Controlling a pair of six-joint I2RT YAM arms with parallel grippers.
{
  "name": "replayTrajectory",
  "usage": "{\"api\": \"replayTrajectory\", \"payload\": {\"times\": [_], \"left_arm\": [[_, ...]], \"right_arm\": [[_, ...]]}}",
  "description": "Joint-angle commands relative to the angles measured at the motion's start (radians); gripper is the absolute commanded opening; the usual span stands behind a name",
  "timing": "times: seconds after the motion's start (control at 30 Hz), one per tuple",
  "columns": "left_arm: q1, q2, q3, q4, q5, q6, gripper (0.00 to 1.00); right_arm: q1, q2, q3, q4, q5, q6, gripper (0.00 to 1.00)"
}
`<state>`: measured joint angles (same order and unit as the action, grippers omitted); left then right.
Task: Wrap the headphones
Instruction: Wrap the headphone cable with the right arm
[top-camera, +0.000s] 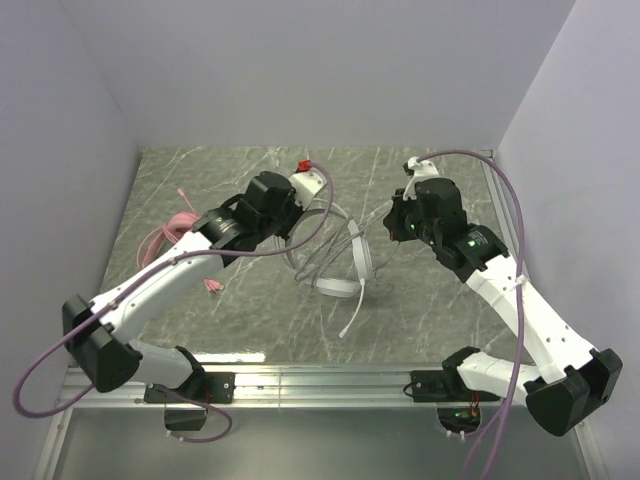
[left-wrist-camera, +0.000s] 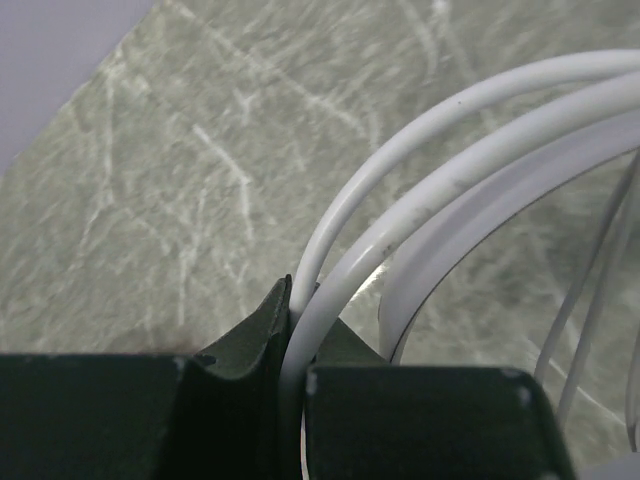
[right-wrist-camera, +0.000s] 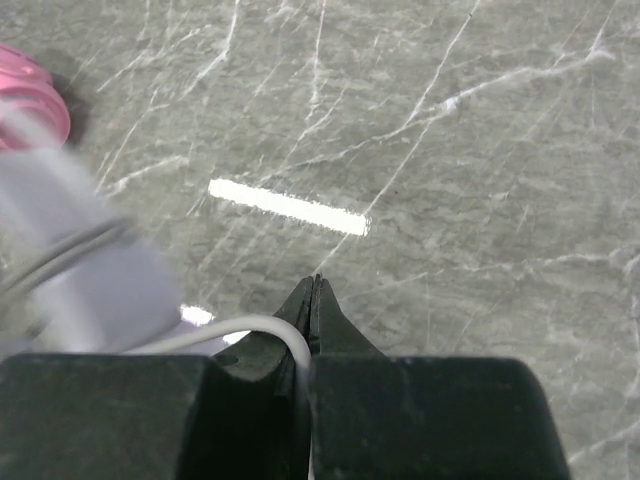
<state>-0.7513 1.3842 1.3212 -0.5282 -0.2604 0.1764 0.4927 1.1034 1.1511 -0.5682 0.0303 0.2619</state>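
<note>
The white headphones (top-camera: 338, 262) lie mid-table, their thin pale cable (top-camera: 352, 315) trailing toward the near edge. My left gripper (top-camera: 297, 222) is shut on the white headband (left-wrist-camera: 420, 190), whose white rails pass between the jaws of the left gripper (left-wrist-camera: 305, 300). My right gripper (top-camera: 391, 226) stands to the right of the headset, shut on the thin white cable (right-wrist-camera: 262, 326), which curves in between the closed tips of the right gripper (right-wrist-camera: 316, 285). The pink headphones (top-camera: 165, 237) lie at the left, mostly hidden under my left arm. A pink ear cup (right-wrist-camera: 30, 100) shows in the right wrist view.
The pink cable (top-camera: 184, 196) loops at the left, its plug (top-camera: 212, 288) near my left forearm. White walls close in the marble tabletop (top-camera: 440, 320) on three sides. A metal rail (top-camera: 320, 380) runs along the near edge by the arm bases.
</note>
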Motion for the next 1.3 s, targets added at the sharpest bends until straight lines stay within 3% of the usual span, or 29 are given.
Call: {"api": "replayTrajectory", "payload": {"times": [0.0, 0.2, 0.57, 0.67, 0.77, 0.93, 1.27], "left_arm": [[0.004, -0.109, 0.019, -0.096, 0.234, -0.037, 0.0], [0.004, -0.14, 0.113, -0.164, 0.389, -0.15, 0.0], [0.006, -0.155, 0.177, -0.136, 0.473, -0.377, 0.0], [0.004, -0.172, 0.188, -0.116, 0.5, -0.423, 0.0], [0.006, -0.172, 0.216, -0.122, 0.497, -0.46, 0.0], [0.004, -0.154, 0.246, -0.153, 0.503, -0.503, 0.0], [0.004, -0.109, 0.315, -0.188, 0.463, -0.572, 0.0]], "right_arm": [[-0.037, -0.008, -0.043, 0.183, 0.06, -0.024, 0.0], [-0.045, -0.022, -0.178, 0.339, -0.01, -0.012, 0.03], [-0.051, -0.013, -0.347, 0.565, -0.171, 0.053, 0.04], [-0.052, -0.019, -0.402, 0.631, -0.214, 0.068, 0.07], [-0.054, -0.027, -0.448, 0.672, -0.227, 0.095, 0.23], [-0.057, -0.05, -0.533, 0.8, -0.27, 0.123, 0.33], [-0.056, -0.04, -0.608, 0.978, -0.313, 0.175, 0.34]]}}
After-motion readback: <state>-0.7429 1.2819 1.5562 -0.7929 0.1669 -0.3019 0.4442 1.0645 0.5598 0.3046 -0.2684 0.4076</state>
